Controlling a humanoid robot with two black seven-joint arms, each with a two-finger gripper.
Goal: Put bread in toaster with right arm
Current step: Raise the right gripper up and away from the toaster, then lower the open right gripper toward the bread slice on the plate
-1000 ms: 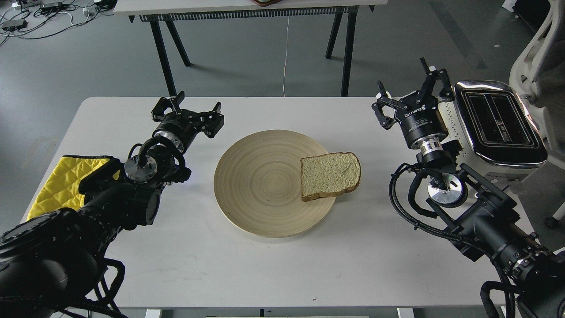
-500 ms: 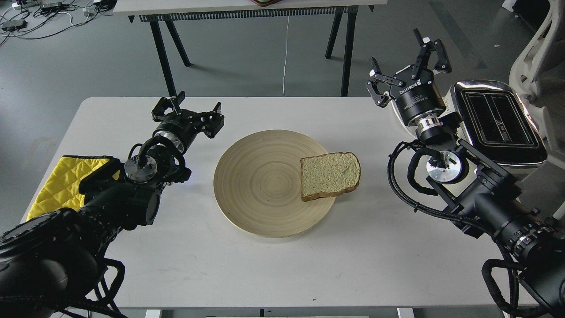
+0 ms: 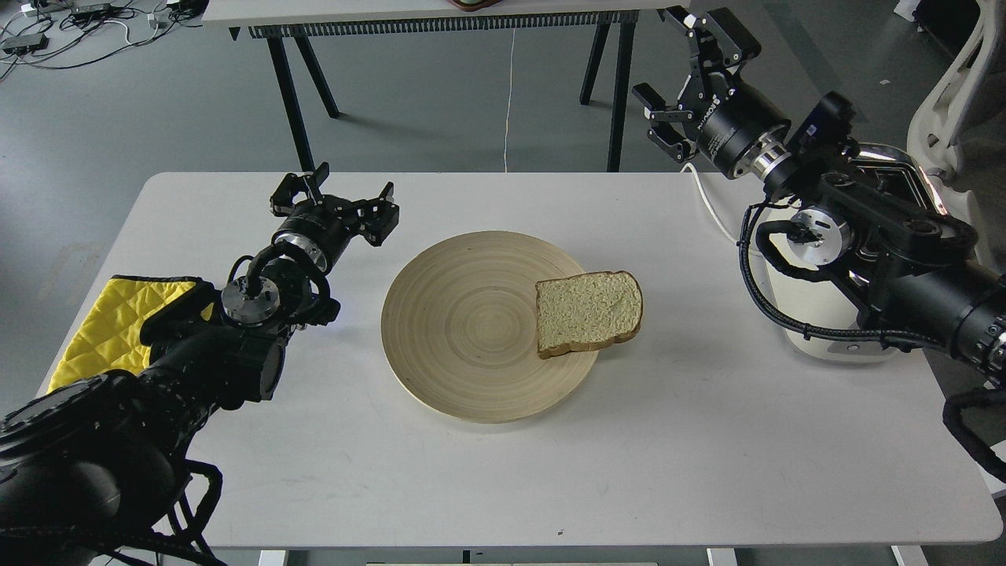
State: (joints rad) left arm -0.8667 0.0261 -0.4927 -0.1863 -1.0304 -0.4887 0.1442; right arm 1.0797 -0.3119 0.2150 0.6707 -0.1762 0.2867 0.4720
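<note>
Lying at the far left of the white table [image 3: 471, 487], a yellow quilted cloth [image 3: 102, 330] is partly covered by the robot's left arm [image 3: 196, 354], which reaches in from the lower left corner. The left gripper [image 3: 334, 196] hangs low over the tabletop just left of the plate, its fingers spread apart and holding nothing. At the table's centre sits a round wooden plate [image 3: 464, 322], and on its right side rests the bread [image 3: 588, 313], a single pale slice with a brown crust, its lower right part overhanging the plate's rim. Nothing touches the slice. To the right, a white cord [image 3: 711, 206] trails across the table toward the toaster [image 3: 892, 161], which stands at the right edge, its chrome top and cream body largely hidden behind the right arm [image 3: 888, 251]. That arm crosses in front of the toaster and angles up and away, carrying the right gripper [image 3: 684, 79] high above the table's back edge, well apart from the bread. Its black fingers are splayed wide and empty. Beyond the table stands a second table on black legs [image 3: 299, 94], with a tangle of cables [image 3: 71, 23] on the grey floor at upper left.
</note>
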